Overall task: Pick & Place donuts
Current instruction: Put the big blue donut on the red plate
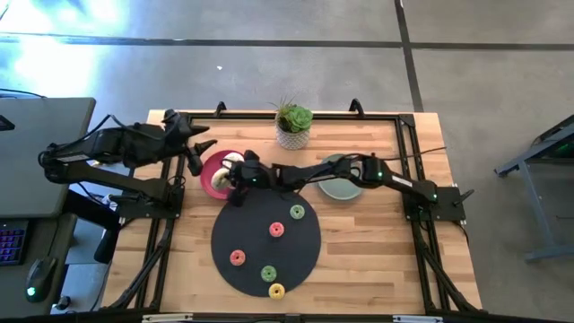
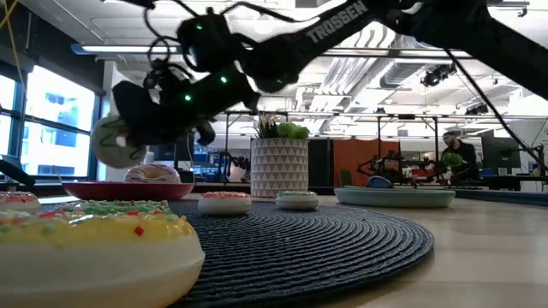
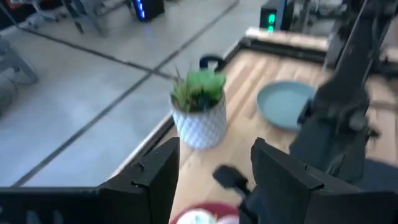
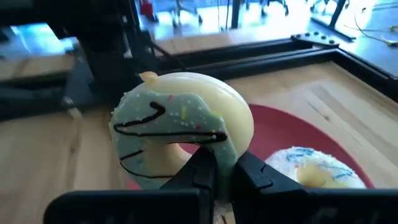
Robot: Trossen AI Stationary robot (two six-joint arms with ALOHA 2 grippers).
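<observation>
— Closest to the low camera sits a yellow mini donut (image 2: 90, 248), glossy icing dotted with sprinkles, on the ribbed woven black round mat (image 2: 325, 235). What's the right gripper (image 4: 214, 171) doing?

— Its jaws are clamped on the green-frosted donut (image 4: 180, 134), a smooth cream ring with pale green icing, dark drizzle lines and specks. It hangs tilted on edge above the red plate (image 4: 292, 134), near that plate's edge facing the mat.

— Anything on that plate?

— A pale donut with blue sprinkles (image 4: 317, 168) lies flat in it. From above, the plate (image 1: 212, 176) is a shallow round dish at the mat's far-left rim.

— And the mat?

— Five small rings lie apart on it: green (image 1: 297, 213), red (image 1: 276, 230), orange-red (image 1: 238, 258), green (image 1: 267, 273) and the yellow one at the near edge. Bare weave between them.

— The left gripper (image 3: 211, 177)?

— Raised beside the red plate's left side, fingers apart, holding nothing.

— Other things?

— A sage-green plate (image 1: 339, 189) lies right of the mat, partly under the right arm, and a potted plant (image 1: 293, 126) in a white patterned pot stands at the far edge. The wooden table (image 1: 377, 260) is bare to the mat's right.
</observation>
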